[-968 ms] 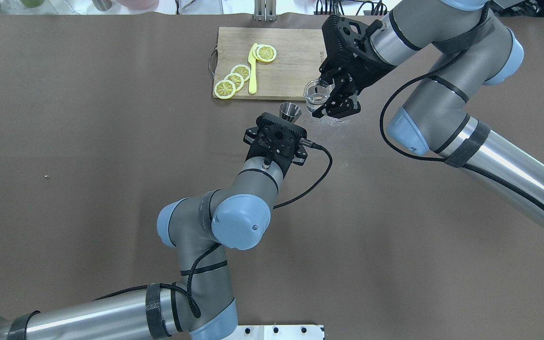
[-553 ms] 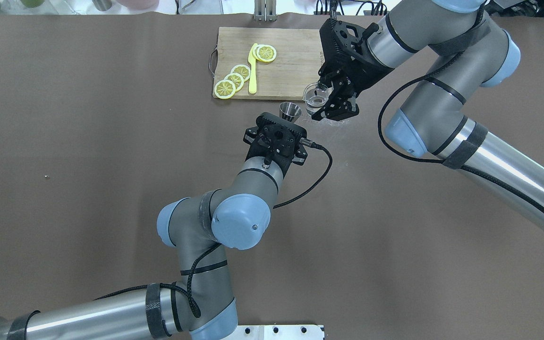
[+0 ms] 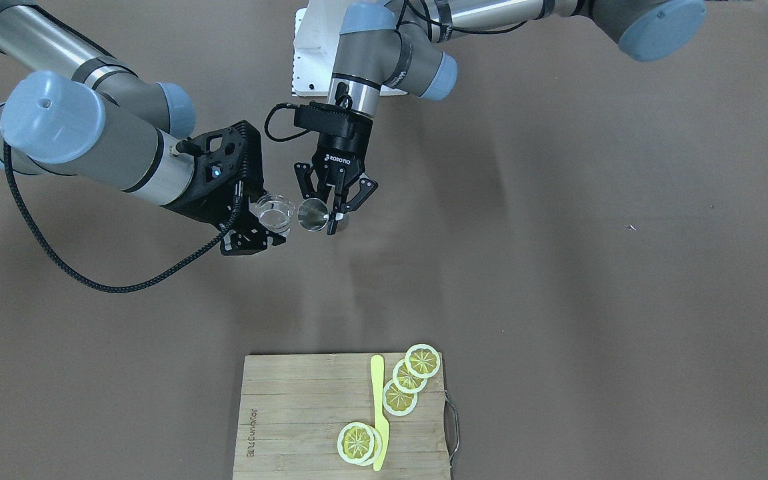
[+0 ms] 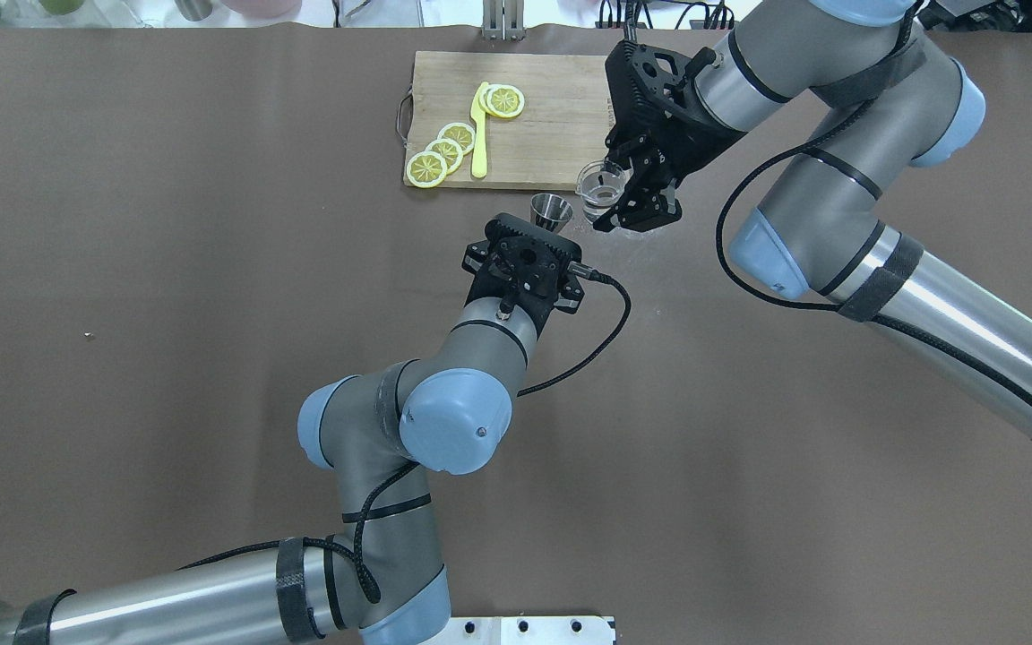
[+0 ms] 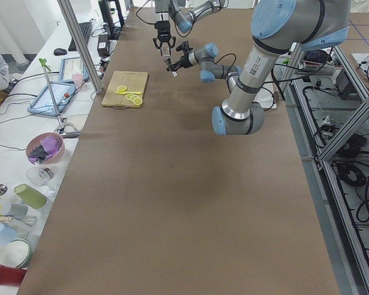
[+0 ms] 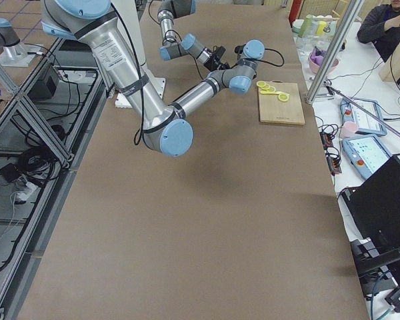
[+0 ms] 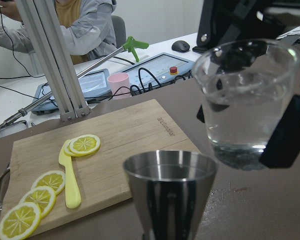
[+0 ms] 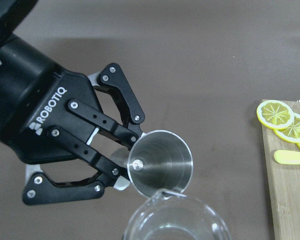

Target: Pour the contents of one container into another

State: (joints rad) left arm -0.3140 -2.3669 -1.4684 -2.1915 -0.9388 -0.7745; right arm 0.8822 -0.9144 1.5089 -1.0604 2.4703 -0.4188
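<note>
A steel jigger [image 4: 550, 210] [image 3: 313, 215] is held upright above the table, with my left gripper [image 3: 332, 215] shut on its narrow lower part. In the left wrist view the jigger [image 7: 170, 192] fills the bottom centre and looks empty. A clear glass cup [image 4: 600, 183] [image 3: 275, 212] partly filled with water hangs just beside it, and my right gripper [image 4: 625, 199] is shut on it. In the right wrist view the glass's lip [image 8: 177, 220] overlaps the rim of the jigger [image 8: 160, 162]. The glass [image 7: 245, 100] stands slightly higher than the jigger.
A wooden cutting board [image 4: 552, 116] [image 3: 291, 413] lies beyond the two cups, carrying lemon slices [image 4: 444, 148] and a yellow knife [image 4: 478, 134]. Small wet spots [image 4: 634, 235] mark the brown table below the glass.
My right gripper has dipped a little with the glass. The left arm and jigger have stayed still.
</note>
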